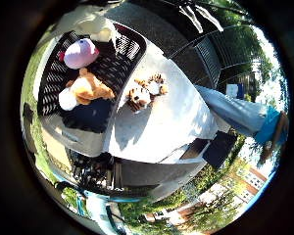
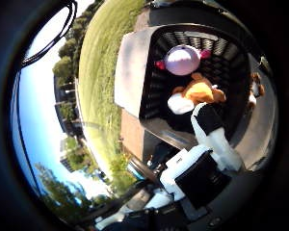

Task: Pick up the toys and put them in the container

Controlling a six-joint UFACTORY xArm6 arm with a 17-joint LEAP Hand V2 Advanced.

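Fingers (image 2: 216, 139) reach out straight, holding nothing, beside the basket (image 1: 130, 46). The tiger (image 1: 144, 93) lies centre frame on the table (image 1: 171, 127), outside the basket. It looks soft and light, so its body seems the best grip.

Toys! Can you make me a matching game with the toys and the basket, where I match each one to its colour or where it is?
Things:
1. pink toy
2. orange toy
3. striped toy
4. basket

Matches:
A. lies on the table, outside the basket
B. black, with slatted walls
C. round, in the basket
D. in the basket, orange and white

Pairs: 1-C, 2-D, 3-A, 4-B
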